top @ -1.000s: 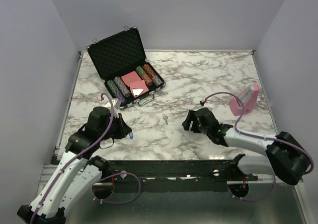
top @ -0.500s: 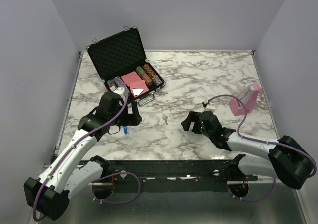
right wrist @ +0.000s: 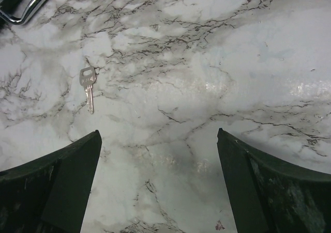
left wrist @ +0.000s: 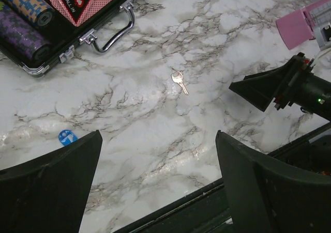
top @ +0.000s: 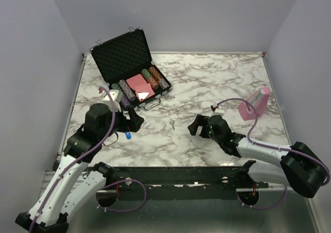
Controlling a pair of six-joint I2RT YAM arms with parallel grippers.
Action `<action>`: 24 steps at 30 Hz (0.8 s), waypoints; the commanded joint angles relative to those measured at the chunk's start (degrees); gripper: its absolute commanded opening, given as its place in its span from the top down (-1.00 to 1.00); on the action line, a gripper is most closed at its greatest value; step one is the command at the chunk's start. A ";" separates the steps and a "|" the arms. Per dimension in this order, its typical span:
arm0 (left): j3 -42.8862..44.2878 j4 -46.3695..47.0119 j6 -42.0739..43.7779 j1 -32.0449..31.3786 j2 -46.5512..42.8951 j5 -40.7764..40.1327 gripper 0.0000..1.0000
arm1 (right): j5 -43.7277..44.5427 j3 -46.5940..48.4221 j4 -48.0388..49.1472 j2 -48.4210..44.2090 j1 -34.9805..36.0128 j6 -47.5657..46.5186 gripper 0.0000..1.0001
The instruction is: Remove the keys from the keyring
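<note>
I see one small silvery key [left wrist: 179, 81] lying flat on the marble surface [top: 217, 83] between my two arms, the blue piece [left wrist: 67, 137] loose just beside the left tool [left wrist: 158, 135], and it and the right tool [right wrist: 159, 131] both spread wide, gripping nothing.

White marble-veined table [top: 207, 78], metal-edged; plain pale lavender walls [top: 207, 16] on three sides; even light.
</note>
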 commanded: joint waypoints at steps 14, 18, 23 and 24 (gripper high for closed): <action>-14.17 4.05 0.36 -0.08 -27.35 -5.23 -0.97 | -5.47 -4.76 6.48 -7.90 0.19 -3.45 -1.00; -14.43 4.14 0.62 -0.17 -28.24 -5.50 -0.97 | -6.52 -6.69 5.34 -13.44 0.36 -3.19 -1.00; -14.08 4.40 1.23 -0.08 -27.54 -5.32 -0.98 | -5.04 -6.43 0.34 -16.52 0.37 -0.21 -1.00; -14.08 4.49 1.32 -0.17 -27.45 -5.14 -0.97 | -5.21 -6.78 0.33 -17.22 0.37 0.76 -1.00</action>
